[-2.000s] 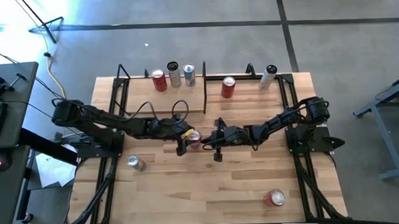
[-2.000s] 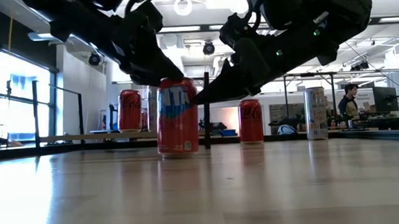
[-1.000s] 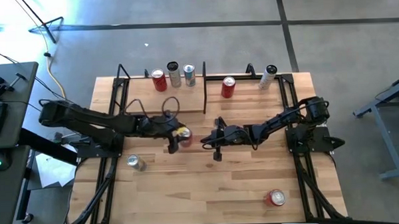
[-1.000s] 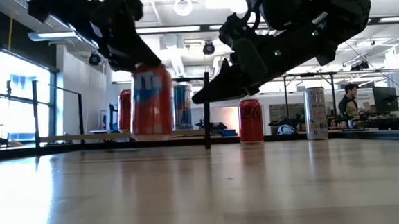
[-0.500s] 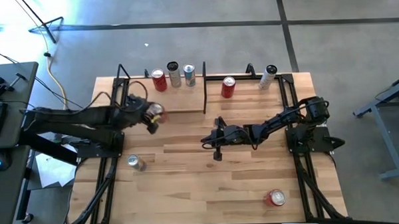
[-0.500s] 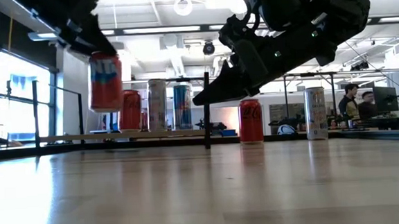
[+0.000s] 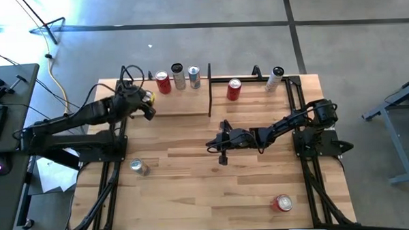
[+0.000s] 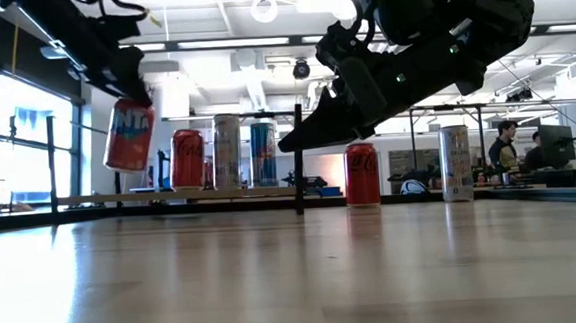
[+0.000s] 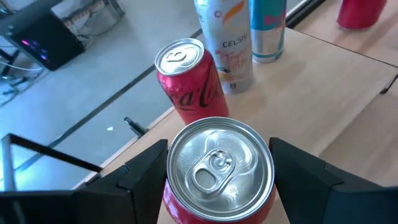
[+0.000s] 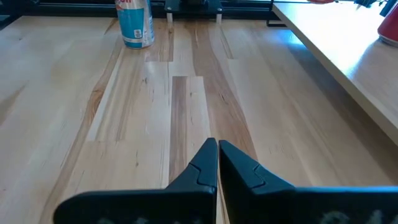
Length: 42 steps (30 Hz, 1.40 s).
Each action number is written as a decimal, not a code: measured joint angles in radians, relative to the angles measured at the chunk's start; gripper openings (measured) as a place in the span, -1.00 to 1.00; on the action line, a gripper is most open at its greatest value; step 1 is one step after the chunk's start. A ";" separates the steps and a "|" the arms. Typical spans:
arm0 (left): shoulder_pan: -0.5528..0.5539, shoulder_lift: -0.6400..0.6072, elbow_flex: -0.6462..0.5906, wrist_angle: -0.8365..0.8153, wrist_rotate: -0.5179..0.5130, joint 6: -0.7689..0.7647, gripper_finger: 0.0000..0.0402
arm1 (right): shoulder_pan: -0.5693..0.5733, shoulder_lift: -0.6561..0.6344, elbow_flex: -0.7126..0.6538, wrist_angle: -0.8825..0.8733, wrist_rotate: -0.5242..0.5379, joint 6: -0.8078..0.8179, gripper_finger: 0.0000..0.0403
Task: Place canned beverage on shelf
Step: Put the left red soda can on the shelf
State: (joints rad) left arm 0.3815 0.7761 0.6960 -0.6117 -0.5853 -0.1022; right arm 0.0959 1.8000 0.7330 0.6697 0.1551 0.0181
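Observation:
A red canned beverage (image 8: 128, 134) with a silver top (image 9: 219, 168) hangs tilted over the left end of the shelf (image 7: 183, 103), and my left gripper (image 7: 148, 100) is shut on it. On the shelf stand a red cola can (image 9: 189, 78), a pale tall can (image 9: 227, 43) and a blue can (image 9: 267, 28), each on its base. My right gripper (image 7: 219, 143) hovers shut over the table's middle, holding nothing. My left gripper pinches the can's side wall (image 9: 176, 208) just below its top rim between its two fingers (image 9: 140, 177), one on either side. The fingers slant down from the table's left. The can is lifted clear of the shelf and tilted, its top toward the gripper.
Right of the shelf's upright end panel (image 7: 210, 91) stand a red can (image 7: 234, 89) and a white can (image 7: 276, 78). A silver-blue can (image 7: 138, 166) stands near the left edge, and a red can (image 7: 282, 203) near the front right corner.
My left gripper has carried the red can from the table's middle toward the far left and upward, until it is over the shelf's left end. The can has been lifted higher and has tipped from upright to tilted.

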 joint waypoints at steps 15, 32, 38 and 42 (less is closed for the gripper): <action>0.375 0.070 -0.057 0.176 0.294 0.107 0.17 | 0.000 0.000 0.000 0.000 -0.002 0.000 -1.00; 0.417 0.076 -0.092 0.225 0.332 0.082 0.32 | 0.000 0.000 0.000 0.000 -0.002 0.000 -1.00; 0.417 0.076 -0.092 0.226 0.286 0.073 0.32 | 0.000 0.000 -0.001 0.000 -0.002 0.000 -1.00; 0.417 0.069 -0.090 0.252 0.286 0.062 0.33 | 0.000 0.000 -0.001 0.000 -0.002 0.000 -1.00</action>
State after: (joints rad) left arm 0.7982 0.8447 0.6056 -0.3596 -0.2993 -0.0406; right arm 0.0959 1.8000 0.7322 0.6697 0.1532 0.0177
